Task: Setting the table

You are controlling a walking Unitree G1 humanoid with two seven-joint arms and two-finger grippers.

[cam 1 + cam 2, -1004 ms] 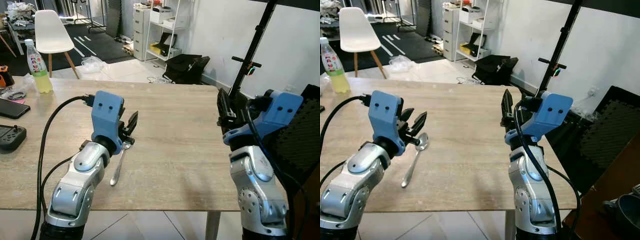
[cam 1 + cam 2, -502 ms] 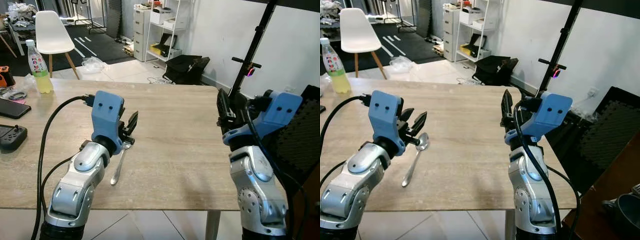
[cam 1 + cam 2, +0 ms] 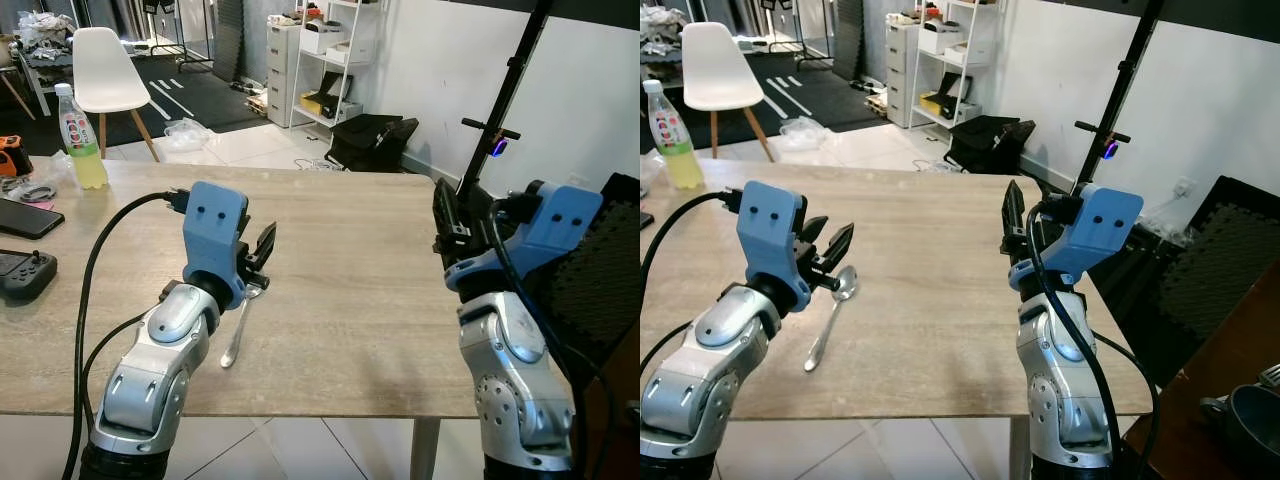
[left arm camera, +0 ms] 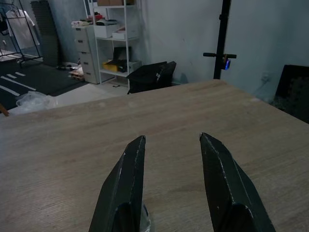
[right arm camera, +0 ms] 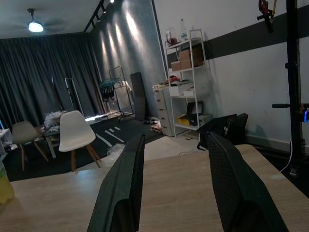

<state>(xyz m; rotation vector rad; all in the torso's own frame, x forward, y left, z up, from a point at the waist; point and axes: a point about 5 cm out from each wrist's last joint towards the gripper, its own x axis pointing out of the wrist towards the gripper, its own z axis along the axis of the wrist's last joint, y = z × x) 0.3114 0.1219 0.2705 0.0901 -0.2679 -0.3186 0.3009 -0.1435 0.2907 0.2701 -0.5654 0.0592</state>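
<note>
A metal spoon (image 3: 236, 328) lies on the wooden table (image 3: 350, 230) near its front edge, handle toward me. My left gripper (image 3: 262, 246) hovers just above the spoon's bowl, open, with nothing between its fingers (image 4: 123, 193). A sliver of the spoon's bowl (image 4: 145, 225) peeks out below the fingers in the left wrist view. My right gripper (image 3: 446, 214) is raised over the table's right edge, open and empty, its fingers (image 5: 123, 188) pointing across the table.
At the table's far left stand a bottle of yellow drink (image 3: 78, 128), a black phone (image 3: 25, 215) and a black controller (image 3: 22, 275). Beyond the table are a white chair (image 3: 105, 65), white shelves (image 3: 320, 50), a black bag (image 3: 375, 135) and a black stand (image 3: 500, 130).
The camera has shifted very slightly. Both arms and the spoon stay where they were.
</note>
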